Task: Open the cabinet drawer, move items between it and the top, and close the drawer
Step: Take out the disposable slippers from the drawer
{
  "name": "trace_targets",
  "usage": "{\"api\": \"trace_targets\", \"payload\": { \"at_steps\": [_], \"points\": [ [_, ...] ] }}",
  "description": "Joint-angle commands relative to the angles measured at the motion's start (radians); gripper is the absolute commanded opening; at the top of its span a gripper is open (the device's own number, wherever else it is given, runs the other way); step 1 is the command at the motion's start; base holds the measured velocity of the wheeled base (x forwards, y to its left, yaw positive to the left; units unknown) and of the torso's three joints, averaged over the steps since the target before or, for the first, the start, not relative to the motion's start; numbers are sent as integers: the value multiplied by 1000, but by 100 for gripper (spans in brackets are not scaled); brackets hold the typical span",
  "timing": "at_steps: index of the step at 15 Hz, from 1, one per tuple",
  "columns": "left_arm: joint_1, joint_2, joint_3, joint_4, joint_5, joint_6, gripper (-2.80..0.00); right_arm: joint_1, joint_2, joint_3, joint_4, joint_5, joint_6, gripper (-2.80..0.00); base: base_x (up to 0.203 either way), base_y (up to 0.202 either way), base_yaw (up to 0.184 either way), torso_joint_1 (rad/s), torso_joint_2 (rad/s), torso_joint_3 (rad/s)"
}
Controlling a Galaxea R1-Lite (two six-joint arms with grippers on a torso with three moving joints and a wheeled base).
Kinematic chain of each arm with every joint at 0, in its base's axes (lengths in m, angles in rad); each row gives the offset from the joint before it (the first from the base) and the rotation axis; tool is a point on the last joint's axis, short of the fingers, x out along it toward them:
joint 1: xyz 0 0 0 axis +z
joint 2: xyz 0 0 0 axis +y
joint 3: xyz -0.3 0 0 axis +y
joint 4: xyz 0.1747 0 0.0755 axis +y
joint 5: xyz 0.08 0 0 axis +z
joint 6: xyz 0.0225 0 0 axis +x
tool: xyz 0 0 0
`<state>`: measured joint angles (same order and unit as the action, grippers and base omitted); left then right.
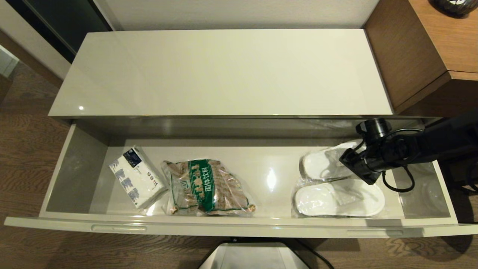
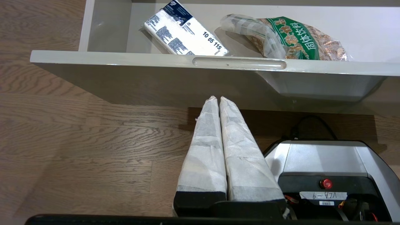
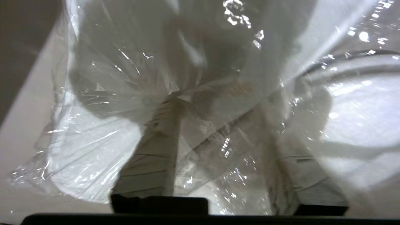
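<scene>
The cabinet drawer [image 1: 239, 226] stands pulled out below the bare glossy top [image 1: 224, 71]. Two bagged white slippers lie side by side at its right end, the near one [image 1: 336, 198] and the far one [image 1: 321, 164]. My right gripper [image 1: 358, 168] reaches down from the right onto the far slipper. In the right wrist view its taped fingers [image 3: 156, 140] press into crinkly clear plastic [image 3: 218, 131], which bunches between them, with white slipper [image 3: 359, 118] beside. My left gripper [image 2: 218, 98] hangs shut and empty below the drawer front.
A white-and-blue tissue pack [image 1: 136, 177] and a clear bag of brown pieces with a green label [image 1: 207, 186] lie in the drawer's left half. A taller brown desk [image 1: 429, 45] adjoins the cabinet's right side. My base [image 1: 254, 256] sits under the drawer front.
</scene>
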<state>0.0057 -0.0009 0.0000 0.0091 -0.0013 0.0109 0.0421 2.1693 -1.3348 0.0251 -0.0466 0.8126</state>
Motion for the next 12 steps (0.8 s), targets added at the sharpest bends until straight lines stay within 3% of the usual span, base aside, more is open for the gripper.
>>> {"api": "trace_targets", "payload": {
  "at_steps": [1, 6, 12],
  "points": [
    [1, -1, 0, 0, 0, 0, -280, 1, -75, 12, 32, 3, 12, -280, 0, 0, 0, 0, 0, 0],
    [0, -1, 0, 0, 0, 0, -280, 2, -217, 84, 122, 6, 47, -280, 0, 0, 0, 0, 0, 0],
    [0, -1, 0, 0, 0, 0, -280, 8, -458, 54, 335, 30, 46, -280, 0, 0, 0, 0, 0, 0]
  ]
}}
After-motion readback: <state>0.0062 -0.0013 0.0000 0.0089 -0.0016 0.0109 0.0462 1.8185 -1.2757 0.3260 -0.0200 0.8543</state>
